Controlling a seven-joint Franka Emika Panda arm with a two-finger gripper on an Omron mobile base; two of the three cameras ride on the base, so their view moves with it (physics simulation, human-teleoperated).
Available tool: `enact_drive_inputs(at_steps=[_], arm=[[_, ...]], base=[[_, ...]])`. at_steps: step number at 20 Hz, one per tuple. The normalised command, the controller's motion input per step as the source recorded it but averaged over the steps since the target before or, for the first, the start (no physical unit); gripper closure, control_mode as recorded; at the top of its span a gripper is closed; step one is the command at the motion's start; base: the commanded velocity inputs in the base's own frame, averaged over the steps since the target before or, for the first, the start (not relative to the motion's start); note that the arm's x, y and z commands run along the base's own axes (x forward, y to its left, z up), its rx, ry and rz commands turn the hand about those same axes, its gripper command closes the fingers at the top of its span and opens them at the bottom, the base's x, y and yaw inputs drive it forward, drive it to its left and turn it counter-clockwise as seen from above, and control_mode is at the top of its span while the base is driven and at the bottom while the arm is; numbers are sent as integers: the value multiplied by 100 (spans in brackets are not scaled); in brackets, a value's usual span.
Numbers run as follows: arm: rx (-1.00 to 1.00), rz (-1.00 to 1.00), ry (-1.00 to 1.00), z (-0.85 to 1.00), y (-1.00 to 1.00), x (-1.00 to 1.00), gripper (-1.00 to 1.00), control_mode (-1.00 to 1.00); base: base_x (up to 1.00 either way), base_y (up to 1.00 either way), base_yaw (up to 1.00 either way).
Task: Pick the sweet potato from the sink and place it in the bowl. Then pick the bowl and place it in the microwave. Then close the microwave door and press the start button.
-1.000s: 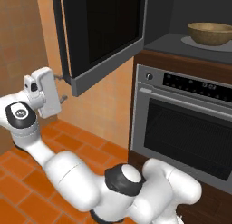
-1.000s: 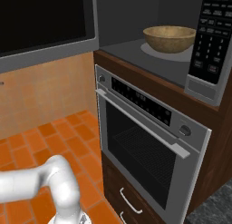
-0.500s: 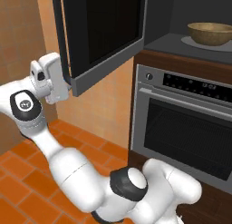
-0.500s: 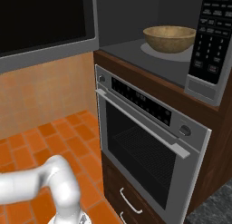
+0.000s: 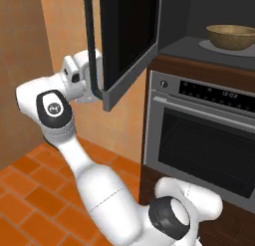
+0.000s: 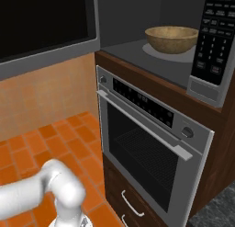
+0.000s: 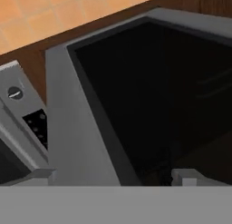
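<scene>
Microwave door (image 5: 127, 38) hanging half open, our claw (image 5: 92, 83) up against its outer face.

We see the tan bowl (image 5: 234, 37) sitting inside the microwave (image 6: 183, 47) on its dark floor, well back from the front edge, above the steel oven (image 6: 151, 152). We cannot see into the bowl from here, so we cannot tell what it holds. The door's dark glass swings out to the left of the cavity, its grey frame edge toward us. Our arm (image 5: 74, 160) reaches up from the lower right of the left view, and the claw, fingers spread wide and holding nothing, sits at the door's lower left corner. From the hand camera the dark glass (image 7: 158, 91) and its grey frame (image 7: 68, 128) loom close, with orange wall tiles (image 7: 41, 14) beyond.
</scene>
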Motion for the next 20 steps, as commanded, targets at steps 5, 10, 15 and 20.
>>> enact_drive_inputs(at_steps=[5,10,15,20], arm=[[5,0,-23,38,-96,-92,-100,-100],[3,0,-20,37,-93,-90,-100,-100],[2,0,-6,42,-97,-57,-100,-100],[0,-7,9,28,-87,-16,-100,-100]], base=[[0,0,0],[0,0,0],[0,0,0],[0,0,0]])
